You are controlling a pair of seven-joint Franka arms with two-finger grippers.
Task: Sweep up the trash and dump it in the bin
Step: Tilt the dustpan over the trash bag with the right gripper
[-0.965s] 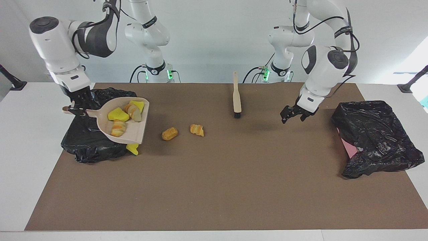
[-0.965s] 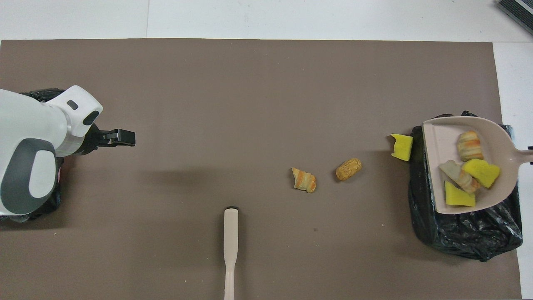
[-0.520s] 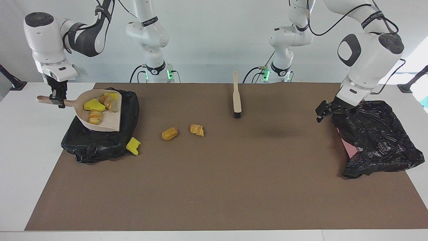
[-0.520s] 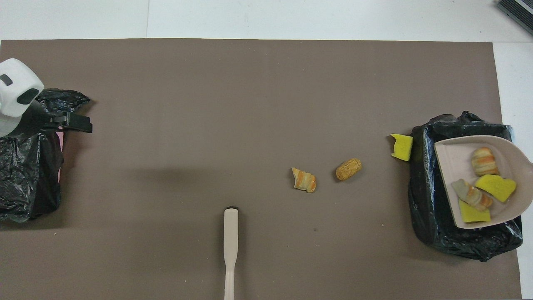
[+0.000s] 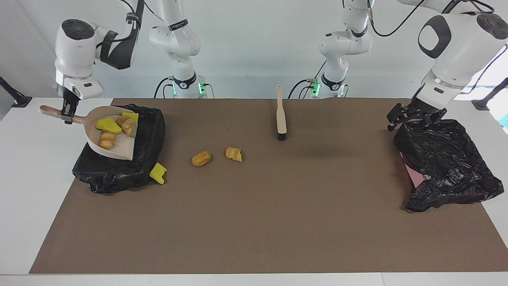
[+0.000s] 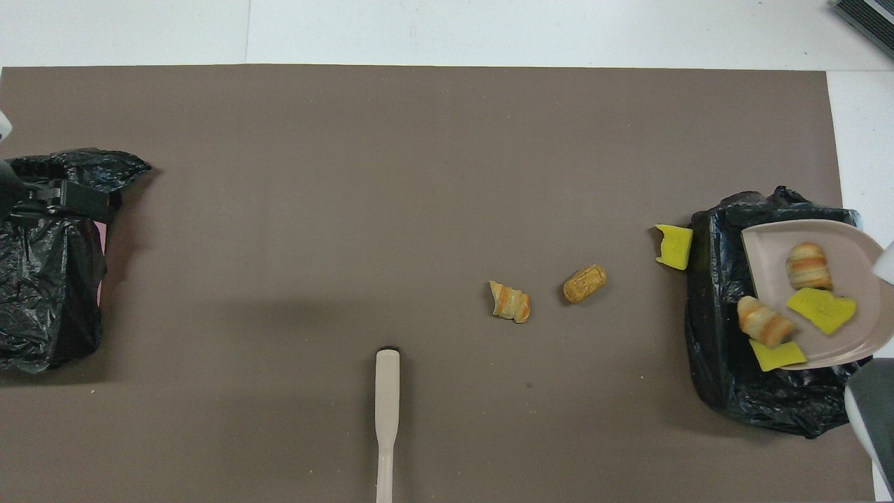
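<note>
My right gripper [image 5: 67,115] is shut on the handle of the beige dustpan [image 5: 119,150], held tilted over the black-bagged bin [image 5: 119,172] at the right arm's end. Yellow wedges [image 5: 108,126] and bread lumps [image 5: 107,140] lie in the pan [image 6: 768,244]; in the overhead view one yellow wedge [image 6: 775,354] sits at its lip. On the mat lie a yellow wedge [image 5: 158,173] beside the bin, a tan lump [image 5: 201,159] and a striped bread lump [image 5: 233,154]. My left gripper [image 5: 410,117] hangs over the other black bag [image 5: 448,167].
A beige brush [image 5: 281,115] lies on the brown mat near the robots, between the arms; it also shows in the overhead view [image 6: 387,405]. The black bag at the left arm's end [image 6: 49,293] shows a pink patch beneath.
My right gripper tilted the dustpan over the bin; the pieces stayed in it. My left gripper moved from over the mat to over the other bag.
</note>
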